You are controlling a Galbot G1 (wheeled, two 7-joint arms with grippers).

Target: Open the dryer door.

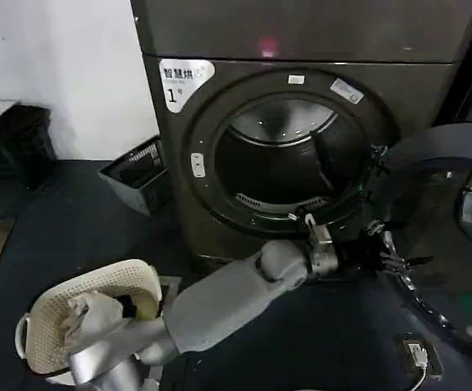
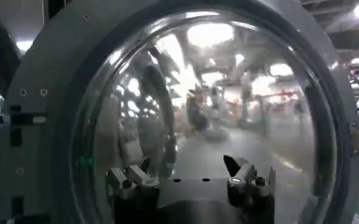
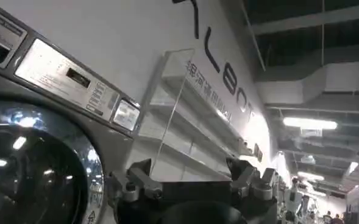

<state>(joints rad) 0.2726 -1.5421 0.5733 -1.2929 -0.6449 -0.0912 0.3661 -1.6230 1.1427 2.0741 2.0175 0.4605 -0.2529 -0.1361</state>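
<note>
Head camera above dryer door (image 1: 443, 212), left wrist close, right wrist seemingly upward

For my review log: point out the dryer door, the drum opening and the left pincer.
dryer door (image 1: 447, 175): head view, grey inner side, swung open.
drum opening (image 1: 280, 155): head view, dark interior.
left pincer (image 1: 390, 244): head view, between its fingertips, at the door.

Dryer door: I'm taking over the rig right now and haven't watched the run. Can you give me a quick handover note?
Left gripper: open, holding nothing, reached across to the inner side of the dryer door.
Right gripper: open, empty, idle beside the other machine.
Dryer door: swung wide to the robot's right; drum opening fully exposed.
Done: the door is open.
Left: probably just pulling the left arm back clear of the door.
</note>
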